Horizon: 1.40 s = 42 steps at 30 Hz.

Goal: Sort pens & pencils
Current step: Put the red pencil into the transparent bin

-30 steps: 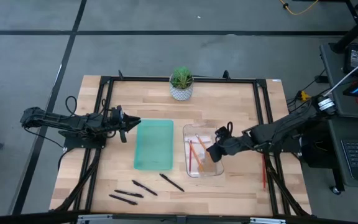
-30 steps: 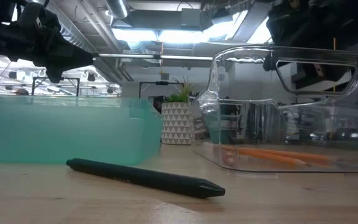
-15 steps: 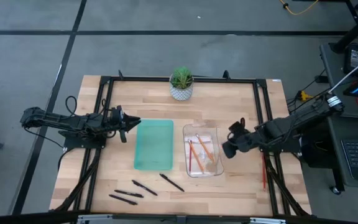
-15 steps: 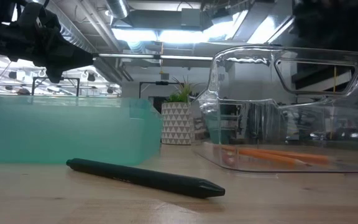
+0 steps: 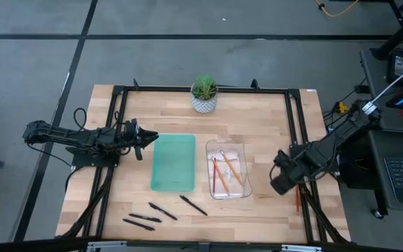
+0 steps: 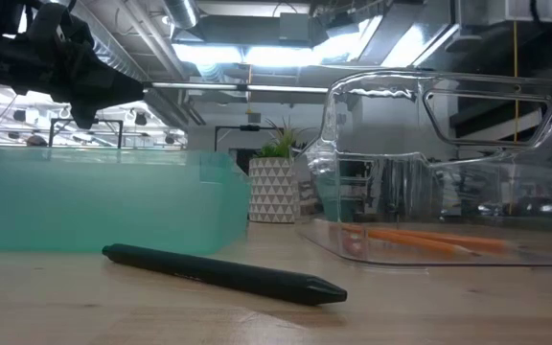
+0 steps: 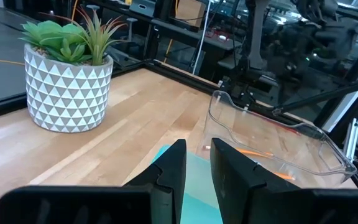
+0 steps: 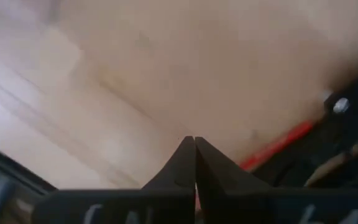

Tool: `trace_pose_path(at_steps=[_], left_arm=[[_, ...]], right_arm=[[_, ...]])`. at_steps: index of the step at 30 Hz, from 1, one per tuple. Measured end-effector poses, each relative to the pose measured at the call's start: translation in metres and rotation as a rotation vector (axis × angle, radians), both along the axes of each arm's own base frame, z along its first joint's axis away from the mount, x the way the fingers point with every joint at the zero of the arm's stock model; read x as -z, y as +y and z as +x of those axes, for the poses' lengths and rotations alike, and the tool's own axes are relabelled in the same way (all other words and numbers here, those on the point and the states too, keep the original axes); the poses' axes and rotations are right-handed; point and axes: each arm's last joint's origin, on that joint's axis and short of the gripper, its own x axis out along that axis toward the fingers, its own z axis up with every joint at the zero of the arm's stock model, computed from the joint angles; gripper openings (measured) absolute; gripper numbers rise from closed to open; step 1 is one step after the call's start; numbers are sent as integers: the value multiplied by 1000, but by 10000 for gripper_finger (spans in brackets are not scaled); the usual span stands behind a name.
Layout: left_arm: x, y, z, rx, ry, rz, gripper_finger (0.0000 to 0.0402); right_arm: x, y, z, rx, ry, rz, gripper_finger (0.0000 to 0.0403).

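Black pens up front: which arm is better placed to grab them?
Probably the left. The left gripper hovers beside the teal tray, on the same half as the pens; the right gripper sits past the clear bin.

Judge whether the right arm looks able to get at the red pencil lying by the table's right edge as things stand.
Probably yes. The right tool hangs shut just left of that red pencil, with bare table between them and nothing lying on the pencil.
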Motion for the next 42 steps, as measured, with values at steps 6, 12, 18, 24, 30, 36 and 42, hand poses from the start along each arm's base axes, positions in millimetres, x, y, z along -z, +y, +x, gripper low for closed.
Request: trace_pose_path(at_steps=[6, 12, 18, 24, 30, 36, 42], left_arm=[[0, 0, 0, -12, 0, 2, 69], [0, 1, 0, -29, -1, 4, 69], [0, 1, 0, -30, -1, 4, 69], [0, 1, 0, -31, -2, 0, 69], [0, 1, 0, -38, -1, 2, 69], [0, 1, 0, -38, -2, -1, 69], [0, 1, 0, -47, -3, -1, 69]], right_arm=[[28, 28, 2, -42, 231, -5, 1], [58, 57, 7, -210, 412, 116, 1], [75, 70, 4, -300, 521, 172, 0], [88, 77, 7, -346, 497, 165, 0], [100, 79, 8, -405, 540, 168, 0], [100, 79, 7, -417, 539, 176, 0], [108, 81, 7, -489, 551, 168, 0]])
